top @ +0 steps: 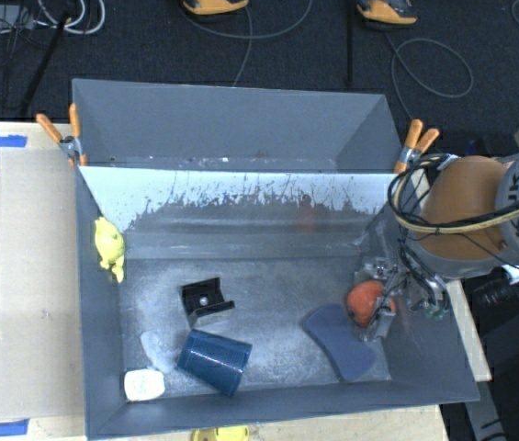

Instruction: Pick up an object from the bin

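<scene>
- Ball [362, 299], orange-red and round, lies low on the right side of the bin floor, close to the right wall.
- On my screen the gripper [377, 301] is down at the ball, its metal parts right against the ball's right side. I cannot tell whether it is open or closed on it.
- A flat blue-grey pad [337, 340] lies just below and left of the ball, its upper edge touching or nearly touching it.
- The arm's orange cover [461, 205], ringed by black cables, hangs over the right rim of the grey bin [231, 127].
- Well apart to the left are a black bracket [204, 299] and, below it, a dark blue cup [213, 361] on its side.
- A white lump [144, 385] sits in the lower left corner.
- A yellow toy [108, 246] rests against the left wall.
</scene>
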